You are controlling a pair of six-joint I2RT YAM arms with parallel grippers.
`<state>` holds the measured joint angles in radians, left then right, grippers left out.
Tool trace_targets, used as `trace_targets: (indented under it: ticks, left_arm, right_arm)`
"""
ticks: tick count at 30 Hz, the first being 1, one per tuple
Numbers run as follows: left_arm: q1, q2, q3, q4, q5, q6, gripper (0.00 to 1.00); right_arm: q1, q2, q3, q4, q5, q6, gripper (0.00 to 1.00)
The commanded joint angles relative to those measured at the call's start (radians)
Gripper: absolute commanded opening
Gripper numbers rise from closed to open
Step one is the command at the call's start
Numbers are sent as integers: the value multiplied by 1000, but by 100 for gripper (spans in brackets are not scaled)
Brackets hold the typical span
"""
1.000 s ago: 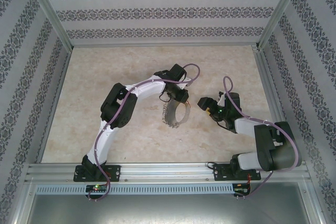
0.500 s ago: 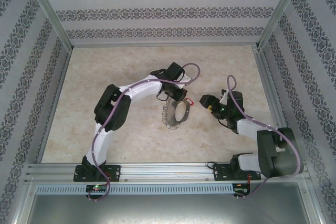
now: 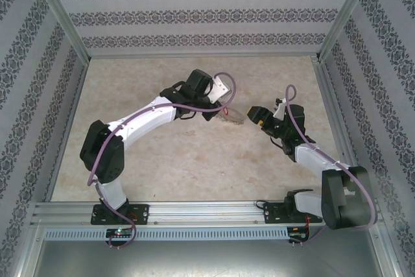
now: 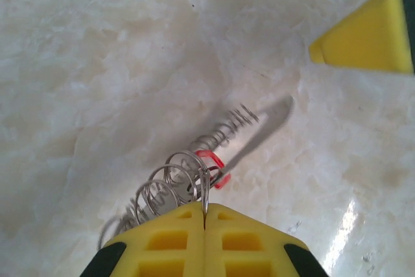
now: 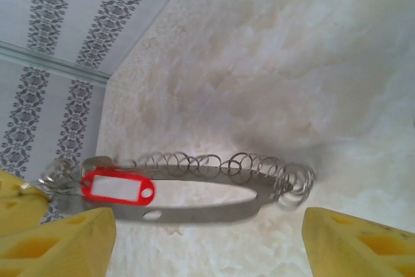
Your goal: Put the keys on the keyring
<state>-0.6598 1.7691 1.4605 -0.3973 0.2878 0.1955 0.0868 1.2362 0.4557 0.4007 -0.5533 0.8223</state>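
Left jaws are clenched on the keyring [image 3: 232, 117] in the top view, holding it above mid-desk [image 3: 162, 167]; right jaws stand released at its 3 o'clock. Left wrist view: yellow pads [image 4: 175, 244] pinch a wire of the keyring [image 4: 170, 176], with the red-headed key [image 4: 211, 168] at their 12 o'clock among the coils. Right wrist view: the keyring [image 5: 214, 209] spans between the spread pads [image 5: 350, 244], the key [image 5: 118, 189] at its 9 o'clock end

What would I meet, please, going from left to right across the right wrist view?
The left gripper's fingertip → red key tag → small wire rings bunched at the end of the keyring → the right gripper's finger at the lower right.
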Motion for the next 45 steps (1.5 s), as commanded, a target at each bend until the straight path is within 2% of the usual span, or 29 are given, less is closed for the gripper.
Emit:
trace_targets:
  ticks: [1,8,13,17,25,32,40,45]
  left_arm:
    - [16,-80,-32,111,72,88,0]
    - [47,-177,-108,228,192,107,0]
    - [55,-247,-196,390,241,75,0]
    - [73,-303,-248,508,305,26,0]
    - [121,-335,-252,618,461,-97,0]
    - [132,-332,-225,589,558,-112,0]
    - [139,-322,-167,462,684,-97,0]
    - [153,-318,-179,484,735,-143,0]
  right_arm:
    - [-7,-39,29,41,-37,-46,73]
    - [3,-63,43,40,-19,-49,70]
    - [97,-37,72,57,-14,-42,68]
    - [186,-98,74,50,25,-70,67]
    - [205,-298,44,45,26,-172,51]
    - [201,-317,107,72,-32,-199,35]
    - [191,-268,199,152,-202,-166,34]
    - [195,-260,223,217,-280,-83,34]
